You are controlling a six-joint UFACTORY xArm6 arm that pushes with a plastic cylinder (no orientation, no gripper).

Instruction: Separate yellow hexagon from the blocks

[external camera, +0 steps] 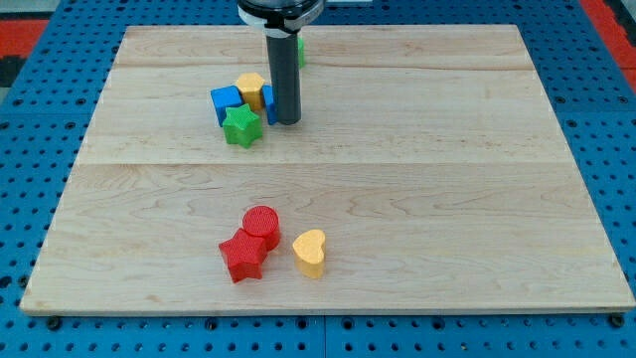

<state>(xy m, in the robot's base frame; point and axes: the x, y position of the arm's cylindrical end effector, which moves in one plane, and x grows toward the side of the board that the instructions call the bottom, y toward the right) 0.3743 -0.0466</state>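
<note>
A pale wooden board (328, 199) made of joined planks fills most of the view, lying on a blue perforated base (40, 119) that shows along every edge; a strip of red (608, 18) appears at the view's top right corner and another at the top left.

Nearest the view's bottom, three blocks sit in a loose group. A red star (241, 258) touches a red cylinder (261, 226) just above and to its right, and a yellow heart (310, 252) stands just beside them on the view's right, a narrow gap apart.

Farther up the board, left of centre, lies a tight cluster. A green star (241, 126) is at its lower edge, a blue block (228, 101) to the view's left, and the yellow hexagon (251, 89) at the top of the cluster, pressed against the blue block. A further sliver of blue (268, 103) shows between the hexagon and the rod.

The arm carries no gripper, so there is nothing to open or close: it ends in a straight dark rod, and my tip (286, 121) rests on the board just to the view's right of the cluster. The yellow hexagon lies just beside the rod, on its left and slightly higher in the view. A small patch of green (300, 50) peeks out behind the rod near the top edge; its shape cannot be made out.
</note>
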